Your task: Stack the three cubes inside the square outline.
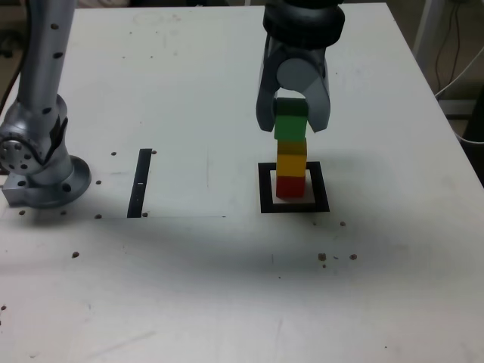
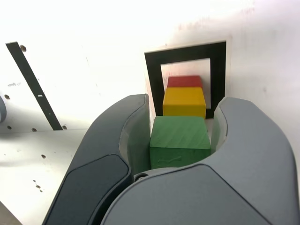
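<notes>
matte red cube (image 1: 290, 186) sits inside the thick black square outline (image 1: 265, 189), matte yellow cube (image 1: 292, 162) on it, matte green cube (image 1: 290, 121) held just above. dark grey gripper (image 1: 292, 119) holds green. left: lower green onto yellow, let go, retreat.

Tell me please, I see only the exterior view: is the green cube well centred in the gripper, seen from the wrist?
Observer: Yes. In the wrist view the green cube sits midway between the two fingers of the gripper. They hold it.
Operator: Is the stack straight from that side?
Observer: The side edges of the yellow cube and the red cube lie nearly in line with those of the green one.
Operator: Is the bottom cube inside the square?
Observer: Yes. White shows on both sides of the red cube, within the black border of the square outline.
</notes>
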Available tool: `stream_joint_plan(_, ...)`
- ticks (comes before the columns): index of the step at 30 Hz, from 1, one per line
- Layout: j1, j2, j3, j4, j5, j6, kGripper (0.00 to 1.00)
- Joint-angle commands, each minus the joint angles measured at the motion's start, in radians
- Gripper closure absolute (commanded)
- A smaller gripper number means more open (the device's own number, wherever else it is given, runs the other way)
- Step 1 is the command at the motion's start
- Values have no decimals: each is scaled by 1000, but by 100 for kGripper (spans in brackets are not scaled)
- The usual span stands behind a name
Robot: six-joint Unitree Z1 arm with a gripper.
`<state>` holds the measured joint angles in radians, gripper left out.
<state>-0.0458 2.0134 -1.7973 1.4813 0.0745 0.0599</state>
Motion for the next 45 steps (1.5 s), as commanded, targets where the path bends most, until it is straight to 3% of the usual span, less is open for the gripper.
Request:
stream_joint_plan(1,4,5,-1,-2,4,3,84)
stream_joint_plan(20,6,41,17,-20,-7,-2,80)
stream_joint_plan(27,6,45,16,-20,-13,-2,73)
stream_joint_plan(31,6,53,15,-20,-17,1,55)
stream_joint_plan(35,6,55,18,-20,-21,7,19)
stream_joint_plan(37,6,51,24,-20,-19,9,7)
stream_joint_plan(39,6,44,29,-19,-13,9,1)
stream_joint_plan(45,6,20,42,-16,2,9,1)
